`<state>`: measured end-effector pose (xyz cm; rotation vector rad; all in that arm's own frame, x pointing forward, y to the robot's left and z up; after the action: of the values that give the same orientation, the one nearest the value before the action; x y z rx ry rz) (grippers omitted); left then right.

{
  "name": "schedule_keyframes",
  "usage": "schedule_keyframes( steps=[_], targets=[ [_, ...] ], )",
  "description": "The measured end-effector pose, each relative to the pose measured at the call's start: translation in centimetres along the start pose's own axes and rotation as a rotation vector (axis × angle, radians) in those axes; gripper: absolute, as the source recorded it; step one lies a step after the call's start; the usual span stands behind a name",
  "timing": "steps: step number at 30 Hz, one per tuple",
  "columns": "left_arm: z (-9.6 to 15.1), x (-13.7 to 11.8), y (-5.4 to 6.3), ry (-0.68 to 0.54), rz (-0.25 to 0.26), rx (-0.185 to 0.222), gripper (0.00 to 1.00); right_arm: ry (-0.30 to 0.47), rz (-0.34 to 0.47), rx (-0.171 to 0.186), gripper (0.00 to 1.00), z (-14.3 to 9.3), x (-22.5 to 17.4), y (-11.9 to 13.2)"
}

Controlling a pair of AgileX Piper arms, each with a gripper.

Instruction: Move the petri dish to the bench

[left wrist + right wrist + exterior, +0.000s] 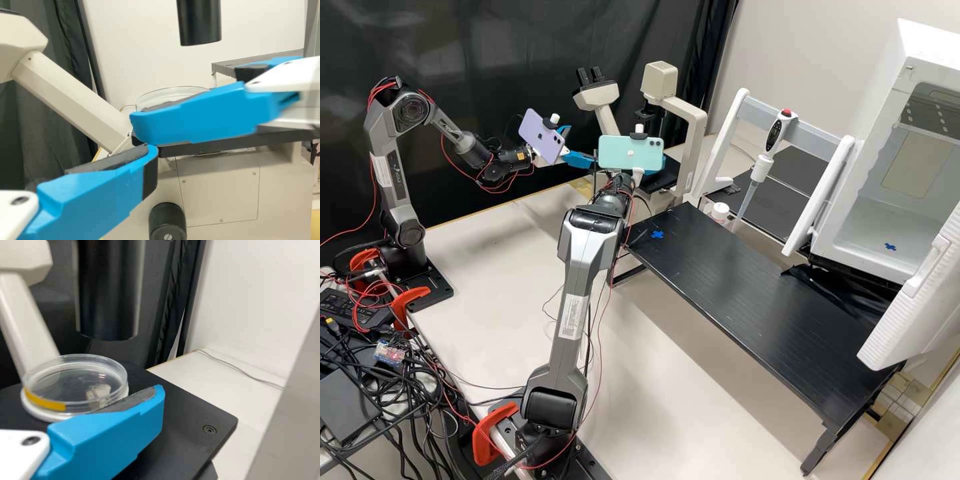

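Note:
The clear petri dish [75,382], with a yellow strip on its side, lies flat on the microscope's black stage [185,415]. In the high view my left gripper [578,145] stands open left of the microscope; in its wrist view one finger of that left gripper [100,187] is near, apart from the dish [172,94]. My right gripper [663,162] is at the stage, partly behind its phone. In its wrist view a finger of the right gripper [110,435] is close beside the dish; contact cannot be told. Both its fingers [200,117] are spread in the left wrist view.
The black tube [107,290] of the microscope hangs above the stage. Right of it stands the black bench [753,280] with a blue cross [657,235], a pipette [773,140] on a stand behind, and a white open-doored chamber [873,213] at the right.

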<state>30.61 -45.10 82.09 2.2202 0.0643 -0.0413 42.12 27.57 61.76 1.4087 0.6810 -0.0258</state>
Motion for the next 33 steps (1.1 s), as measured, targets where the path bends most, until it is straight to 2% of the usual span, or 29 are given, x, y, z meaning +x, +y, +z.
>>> schedule_keyframes(
  steps=[2,5,8,9,14,20,23,33],
  targets=[
    [0.0,0.0,0.0,0.000,0.000,0.000,1.00,-0.008,-0.009,0.011,1.00,0.0,0.8,0.0],
    [0.0,0.0,0.0,0.000,0.000,0.000,1.00,-0.011,-0.017,0.000,1.00,0.0,1.5,-0.1],
    [0.0,0.0,0.0,0.000,0.000,0.000,1.00,-0.024,-0.025,0.008,1.00,0.1,2.1,-0.2],
    [0.0,0.0,0.0,0.000,0.000,0.000,1.00,-0.029,-0.025,0.014,0.00,0.0,2.2,-0.1],
    [0.0,0.0,0.0,0.000,0.000,0.000,1.00,-0.038,-0.022,0.026,0.00,-0.1,2.6,-0.4],
    [0.0,0.0,0.0,0.000,0.000,0.000,1.00,-0.052,-0.015,0.014,0.00,0.1,2.7,-0.5],
    [0.0,0.0,0.0,0.000,0.000,0.000,1.00,-0.056,-0.013,0.022,0.00,0.1,2.7,-0.6],
    [0.0,0.0,0.0,0.000,0.000,0.000,1.00,-0.059,-0.016,0.010,0.00,-0.1,2.6,-0.8]
  ],
)
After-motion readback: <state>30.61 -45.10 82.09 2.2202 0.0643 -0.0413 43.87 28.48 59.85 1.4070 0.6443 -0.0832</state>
